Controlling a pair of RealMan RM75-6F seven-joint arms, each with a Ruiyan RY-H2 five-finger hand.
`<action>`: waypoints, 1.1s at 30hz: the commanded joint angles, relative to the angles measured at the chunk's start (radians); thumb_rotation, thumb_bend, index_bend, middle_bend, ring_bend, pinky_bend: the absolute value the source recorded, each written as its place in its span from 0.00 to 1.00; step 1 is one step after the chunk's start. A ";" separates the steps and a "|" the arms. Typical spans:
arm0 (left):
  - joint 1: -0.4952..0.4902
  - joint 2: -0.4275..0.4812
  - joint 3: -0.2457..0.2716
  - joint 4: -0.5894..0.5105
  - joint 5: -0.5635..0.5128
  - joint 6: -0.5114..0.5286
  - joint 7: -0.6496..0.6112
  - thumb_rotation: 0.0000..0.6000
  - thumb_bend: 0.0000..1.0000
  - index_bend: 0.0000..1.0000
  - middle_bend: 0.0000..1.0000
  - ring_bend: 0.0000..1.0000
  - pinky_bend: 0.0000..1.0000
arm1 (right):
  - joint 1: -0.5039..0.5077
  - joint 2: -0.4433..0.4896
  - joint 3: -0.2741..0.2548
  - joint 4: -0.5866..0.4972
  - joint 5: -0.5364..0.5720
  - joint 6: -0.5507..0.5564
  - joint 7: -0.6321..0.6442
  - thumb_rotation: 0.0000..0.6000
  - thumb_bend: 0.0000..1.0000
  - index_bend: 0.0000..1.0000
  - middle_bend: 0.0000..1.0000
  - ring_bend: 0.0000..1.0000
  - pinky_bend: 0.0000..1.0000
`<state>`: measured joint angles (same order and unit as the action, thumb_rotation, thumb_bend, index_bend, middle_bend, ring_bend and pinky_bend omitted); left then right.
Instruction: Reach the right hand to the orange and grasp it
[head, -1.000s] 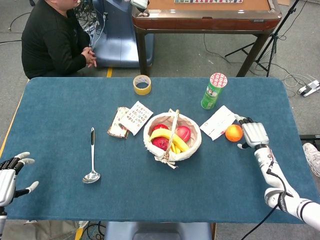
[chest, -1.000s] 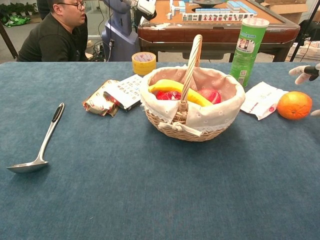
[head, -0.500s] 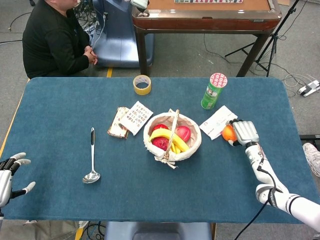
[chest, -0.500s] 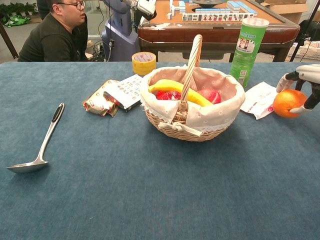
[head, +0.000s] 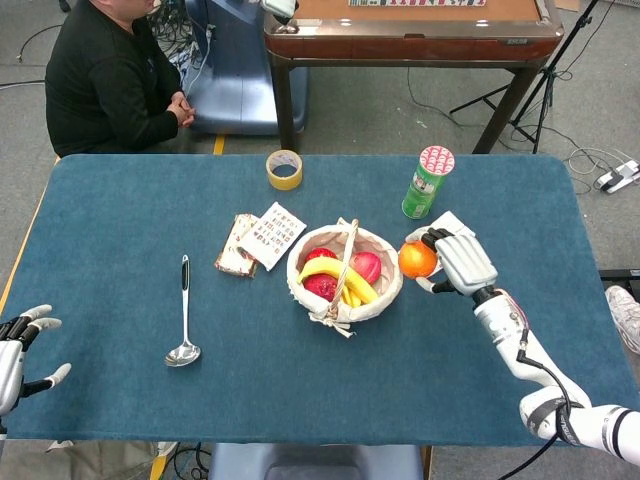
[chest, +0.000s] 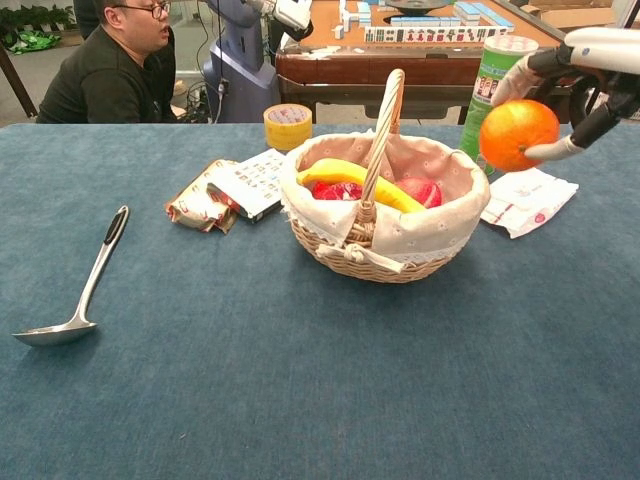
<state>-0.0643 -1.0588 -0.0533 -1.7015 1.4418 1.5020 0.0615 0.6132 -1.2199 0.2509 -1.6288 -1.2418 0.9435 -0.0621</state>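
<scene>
My right hand (head: 455, 263) (chest: 590, 75) grips the orange (head: 417, 260) (chest: 517, 134) and holds it in the air, off the table, just right of the wicker basket (head: 385, 292) (chest: 400, 262). Its fingers wrap over the top and side of the fruit. At the table's front left corner, my left hand (head: 18, 345) hangs open with its fingers spread and nothing in it; only the head view shows it.
The basket holds a banana (head: 338, 277) and red fruit. A green can (head: 427, 181) and a white packet (chest: 525, 198) lie behind the orange. A ladle (head: 184, 315), snack packets (head: 260, 238) and a tape roll (head: 284, 169) sit to the left. A seated man (head: 105, 75) is beyond the far edge.
My right hand closed around the orange, then lifted it off the table and carried it left toward the basket. The left hand barely moved.
</scene>
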 joint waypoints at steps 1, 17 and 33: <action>0.002 0.001 0.001 0.001 0.000 0.001 -0.001 1.00 0.17 0.41 0.22 0.24 0.23 | 0.016 -0.005 0.010 -0.016 0.003 0.004 0.003 1.00 0.31 0.32 0.35 0.36 0.57; 0.009 0.007 -0.001 0.006 0.000 0.007 -0.018 1.00 0.17 0.41 0.22 0.24 0.23 | 0.066 0.001 -0.011 -0.046 0.038 -0.056 -0.009 1.00 0.31 0.00 0.11 0.20 0.55; 0.008 0.006 -0.005 0.011 -0.004 0.001 -0.022 1.00 0.17 0.41 0.22 0.24 0.23 | -0.092 0.081 -0.102 -0.094 -0.086 0.206 -0.062 1.00 0.31 0.00 0.11 0.16 0.49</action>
<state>-0.0567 -1.0532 -0.0586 -1.6904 1.4380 1.5030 0.0396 0.5676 -1.1680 0.1766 -1.7068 -1.2974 1.0963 -0.1161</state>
